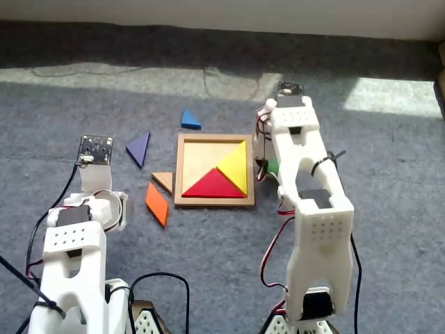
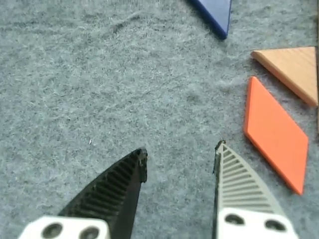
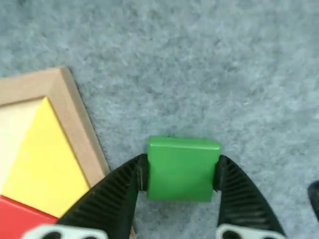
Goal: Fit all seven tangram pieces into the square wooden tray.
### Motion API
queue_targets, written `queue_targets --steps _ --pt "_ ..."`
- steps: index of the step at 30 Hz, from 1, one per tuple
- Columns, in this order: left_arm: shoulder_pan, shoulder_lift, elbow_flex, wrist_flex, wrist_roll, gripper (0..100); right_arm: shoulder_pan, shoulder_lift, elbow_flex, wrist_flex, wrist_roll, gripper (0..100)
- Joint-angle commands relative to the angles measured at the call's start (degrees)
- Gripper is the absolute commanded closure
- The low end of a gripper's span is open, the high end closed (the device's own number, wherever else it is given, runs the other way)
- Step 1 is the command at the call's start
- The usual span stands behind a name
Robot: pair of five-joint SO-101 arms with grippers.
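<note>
The square wooden tray (image 1: 179, 167) lies mid-table and holds a yellow triangle (image 1: 235, 169) and a red triangle (image 1: 212, 185). Just off the tray's right edge, my right gripper (image 3: 180, 170) is shut on a green square piece (image 3: 182, 167), also seen under the right arm (image 1: 272, 167). The tray's corner (image 3: 65, 94) and the yellow triangle (image 3: 45, 164) are beside it. My left gripper (image 2: 180, 154) hangs open over bare carpet, left of the orange parallelogram (image 2: 275, 132) and the wood-coloured triangle (image 2: 294, 67). A purple triangle (image 1: 139, 147) and a blue triangle (image 1: 190, 120) lie left of and behind the tray.
Grey carpet covers the table. The orange parallelogram (image 1: 157, 204) and wood-coloured triangle (image 1: 164, 181) lie close to the tray's left edge. Cables trail by both arm bases. The tip of the purple triangle (image 2: 215, 15) sits beyond the left gripper.
</note>
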Motion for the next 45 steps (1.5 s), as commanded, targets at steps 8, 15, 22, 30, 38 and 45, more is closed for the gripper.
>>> queue_targets --steps 8,15,22,30,38,45 --pt "-0.6 -0.1 -0.3 -1.1 0.4 77 -5.1 -1.2 -21.1 10.4 15.5 81.1" --pt "-0.7 -0.1 -0.3 -1.1 0.4 77 -14.9 -0.8 -23.6 7.2 25.1 81.1" --pt "-0.7 -0.1 -0.2 -1.1 0.3 77 -20.2 5.1 -24.1 2.4 34.1 81.1" --pt "-0.7 0.0 -0.2 -1.1 0.3 77 -22.7 11.0 -24.5 -1.7 36.2 81.1" --pt "-0.7 0.0 -0.2 -1.1 0.3 77 -22.6 11.8 -24.6 -3.3 35.9 81.1" --pt "-0.7 0.0 -0.2 -1.1 0.3 77 -22.5 11.6 -24.6 -2.4 35.8 80.7"
